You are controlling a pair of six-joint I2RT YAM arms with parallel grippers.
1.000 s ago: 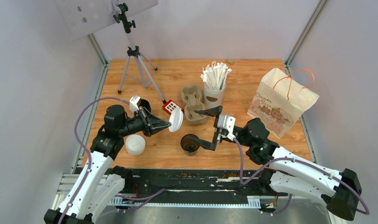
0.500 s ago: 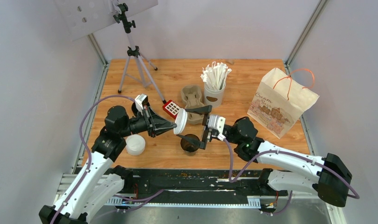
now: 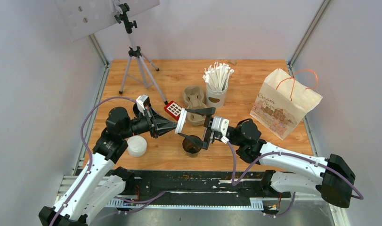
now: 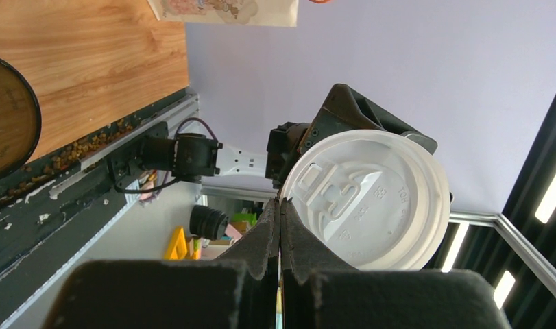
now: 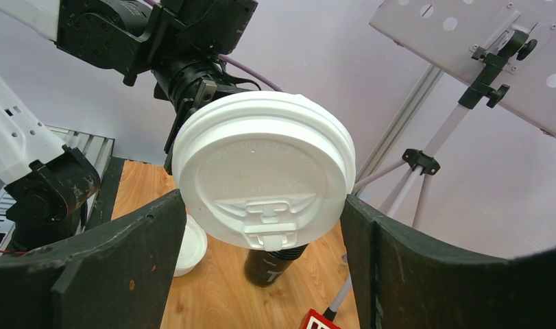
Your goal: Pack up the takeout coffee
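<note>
Bright, even, soft-shadowed, sharp.

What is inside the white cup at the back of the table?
Paper-wrapped white sticks stand bunched in the white cup, their tops fanning out above its rim. Their lower ends and the cup's bottom cannot be seen; the cup's wall covers them.

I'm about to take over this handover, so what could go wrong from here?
1. The left claw pinches the white lid only at its rim, while the right claw has its jaws closing on it from either side. Releasing before they close would likely drop it.
2. The right claw sits high over the open brown cup in the top view; only dipping far down could tip it.
</note>
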